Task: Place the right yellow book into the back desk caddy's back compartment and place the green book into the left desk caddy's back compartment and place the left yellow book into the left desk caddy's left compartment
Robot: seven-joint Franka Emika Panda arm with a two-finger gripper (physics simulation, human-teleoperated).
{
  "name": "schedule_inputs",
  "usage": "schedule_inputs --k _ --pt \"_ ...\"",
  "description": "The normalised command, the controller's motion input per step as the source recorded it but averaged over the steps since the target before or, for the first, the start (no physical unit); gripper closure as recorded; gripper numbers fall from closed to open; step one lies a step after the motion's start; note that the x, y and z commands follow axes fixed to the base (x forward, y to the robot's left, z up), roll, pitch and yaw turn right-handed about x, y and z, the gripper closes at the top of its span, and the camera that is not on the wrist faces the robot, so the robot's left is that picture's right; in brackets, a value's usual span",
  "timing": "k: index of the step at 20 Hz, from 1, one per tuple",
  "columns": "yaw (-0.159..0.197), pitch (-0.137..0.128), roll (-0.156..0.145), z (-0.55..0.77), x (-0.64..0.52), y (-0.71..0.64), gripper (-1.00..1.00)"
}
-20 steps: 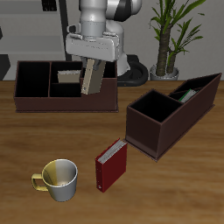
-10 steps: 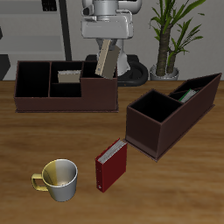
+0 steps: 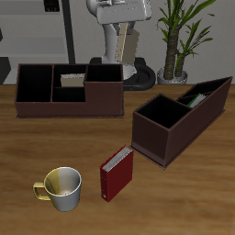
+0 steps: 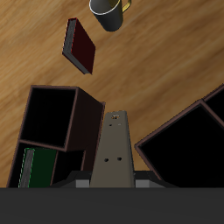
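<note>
My gripper (image 3: 126, 27) hangs high above the table's back edge, shut on the left yellow book (image 3: 129, 43), a narrow grey-tan hardback that points almost straight down (image 4: 116, 150). The right yellow book (image 3: 72, 81) lies in a middle compartment of the back desk caddy (image 3: 64, 106). In the left desk caddy (image 3: 170, 135), set skewed, the green book (image 3: 195, 98) stands in a narrow compartment (image 4: 38, 166). The wrist view looks down past the held book at the left desk caddy (image 4: 80, 131) and a corner of the back desk caddy (image 4: 188, 140).
A red book (image 3: 117, 173) stands on the table in front of the caddies, also in the wrist view (image 4: 80, 45). A grey and yellow mug (image 3: 61, 188) sits near the front edge. A potted plant (image 3: 180, 37) stands behind the left desk caddy.
The gripper has risen from in front of the back desk caddy with the grey-tan book, moving farther back and toward the plant. The book has swung from tilted to nearly upright.
</note>
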Motion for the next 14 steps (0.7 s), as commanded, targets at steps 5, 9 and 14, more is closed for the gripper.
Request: schedule_inputs --k 5,9,14 --pt "-0.003 0.025 0.099 -0.11 -0.23 0.40 1.00" --pt "-0.026 0.035 0.049 -0.17 -0.16 0.33 1.00" --pt "0.000 0.039 0.013 -0.27 -0.18 0.33 1.00"
